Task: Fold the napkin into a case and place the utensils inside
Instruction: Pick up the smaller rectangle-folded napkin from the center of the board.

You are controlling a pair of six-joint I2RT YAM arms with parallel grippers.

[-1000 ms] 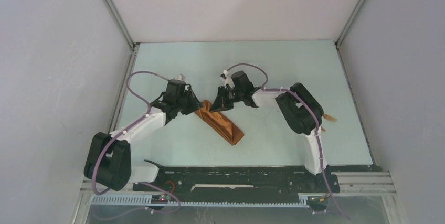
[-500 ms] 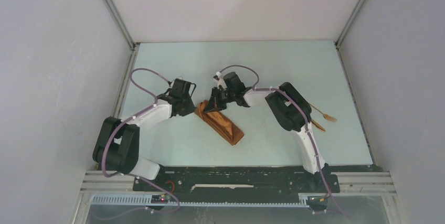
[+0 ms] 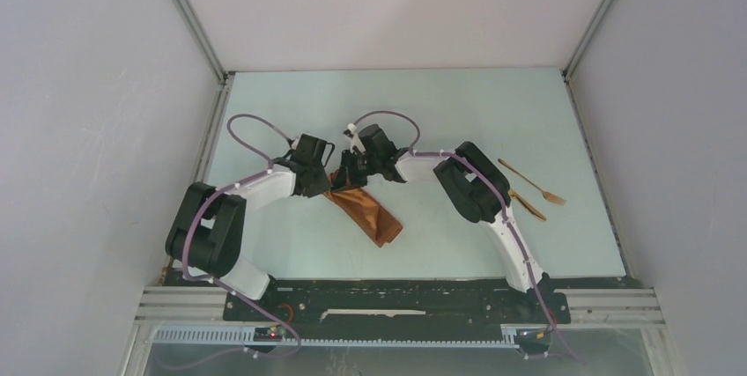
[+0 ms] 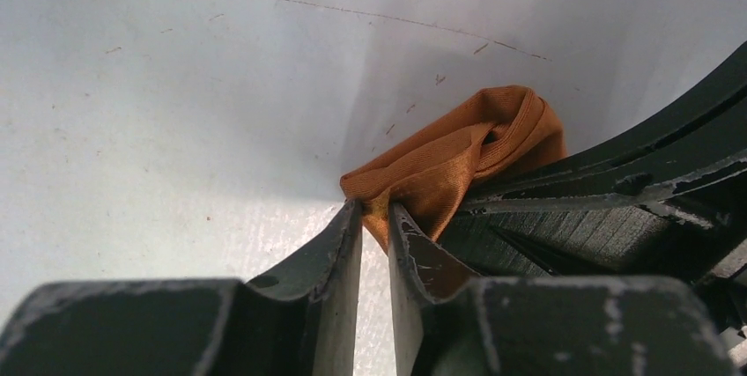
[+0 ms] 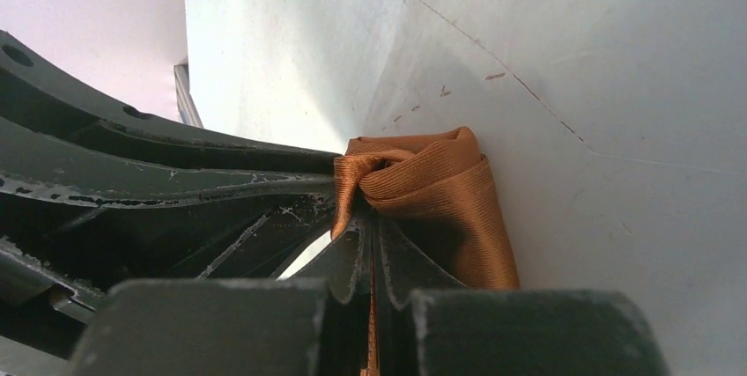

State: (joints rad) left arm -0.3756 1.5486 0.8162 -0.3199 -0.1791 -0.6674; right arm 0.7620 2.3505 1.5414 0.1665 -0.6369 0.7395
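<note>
The right tool is sitting further left and closer to the left one than a second ago, both now meeting over the far-left end of the cloth; the right arm's elbow has swung left too, uncovering the cutlery on the right.

- Left tool [image 4: 374, 213]: fingers are standing narrow and pinching a corner of the napkin [image 4: 458, 160] between their tips.
- Right tool [image 5: 370, 222]: fingers are pressing together on a bunched, rolled fold at the same end of the napkin, just beside the left tool.
- Napkin, overhead view [image 3: 374, 216]: folded narrow, it is lying on the counter [image 3: 423, 112] with its long axis running diagonally, from the gripped far-left end under both tools towards the near right. The near-right end is resting free and has slid slightly left.
- Fork [image 3: 531, 182] and second utensil [image 3: 527, 204]: both are lying on the counter well apart from the napkin, to its right, not yet inside it. The right tool's side is the nearer one.
- Obstruction: the right arm [image 3: 471, 184] is itself standing between napkin and cutlery, so it will probably need to pull back before reaching them.
- Risk: the bunched end may be spoiling the fold.
</note>
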